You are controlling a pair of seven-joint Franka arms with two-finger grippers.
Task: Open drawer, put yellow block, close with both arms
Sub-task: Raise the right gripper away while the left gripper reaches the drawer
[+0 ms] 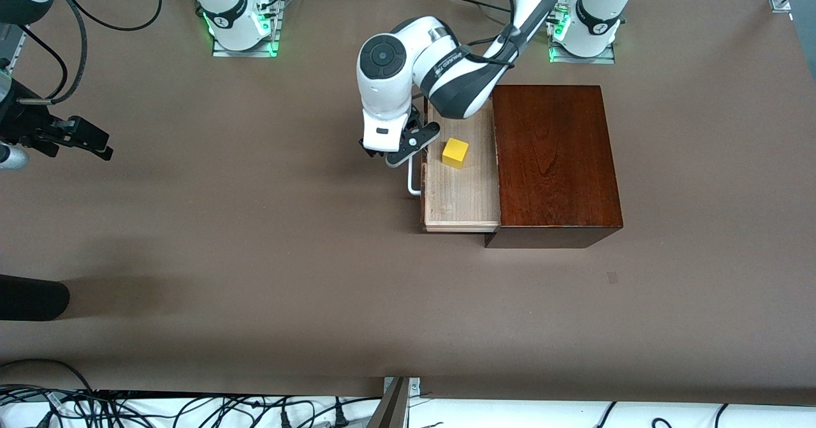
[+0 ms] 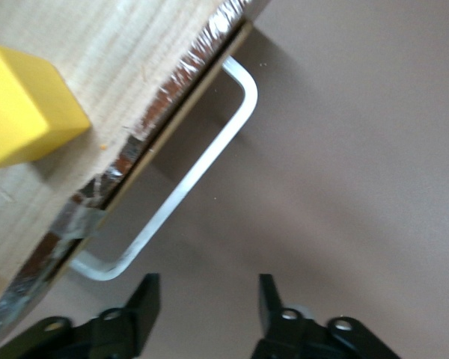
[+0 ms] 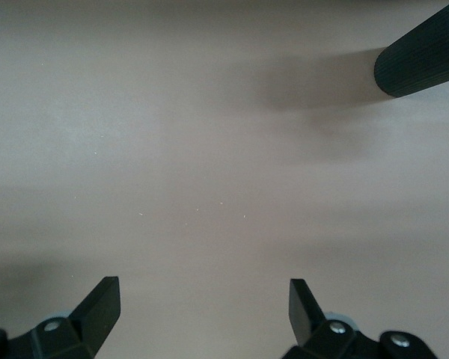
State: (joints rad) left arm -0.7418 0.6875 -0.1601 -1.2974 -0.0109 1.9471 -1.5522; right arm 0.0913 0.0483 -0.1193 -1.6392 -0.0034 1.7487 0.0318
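1. Scene: a brown table (image 1: 255, 256) seen from a high front camera, w/ two white robot arms based along the top edge.
2. A glossy dark-red wooden box (image 1: 554, 160) sits toward the left arm's end of the table. Its drawer (image 1: 456, 198) is pulled out toward the right arm's end – a pale wood tray w/ a white U-shaped handle (image 1: 414, 185) on its front.
3. The yellow block (image 1: 455, 152) lies inside the drawer, on the tray floor, apart from the walls as far as I can tell.
4. Left gripper (image 1: 408, 150) hovers over the drawer front by the handle. In the left wrist view its jaws stand apart w/ nothing between them – handle and block both clear of the fingertips.
5. Right gripper (image 3: 202, 307) waits over bare table at the right arm's end, well apart from the box; jaws wide open, empty.
6. Handling, my judgement: the block is small, rigid, prob. light, w/ flat faces – easy to pinch across two opposite sides. It's already placed, so it needs no grip.
7. The drawer looks stiff and should slide straight. Best contact for closing is prob. a flat push on the front panel beside the handle. The box looks glossy and may skid, so one arm could brace it.
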